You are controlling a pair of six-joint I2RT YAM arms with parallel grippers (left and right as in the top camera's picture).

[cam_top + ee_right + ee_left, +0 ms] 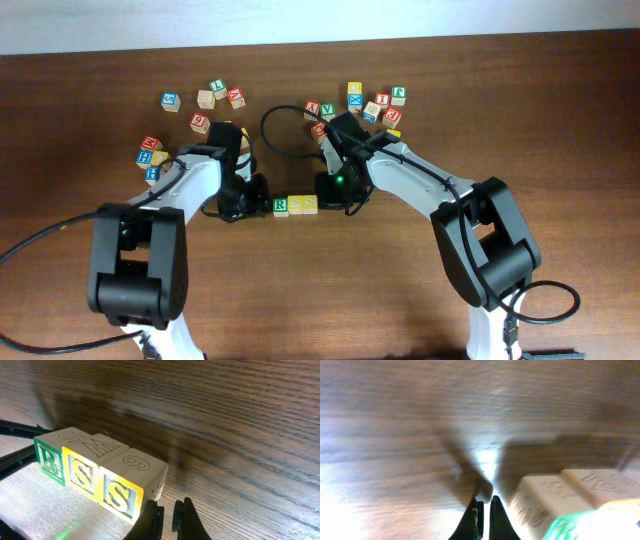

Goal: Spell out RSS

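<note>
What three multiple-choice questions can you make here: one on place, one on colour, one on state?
1. Overhead, where in the row is the R cube? A left end B middle C right end
2. What colour are the S faces? A red B yellow C blue
3. How is the right gripper? A wide open B shut on a cube C shut, empty
A, R leads the row at picture left; B, both S faces show yellow; C, it is closed beside the row, gripping nothing.

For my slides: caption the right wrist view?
RSS cubes lined up on the table, the right gripper, fingers shut, beside the last S.
</note>
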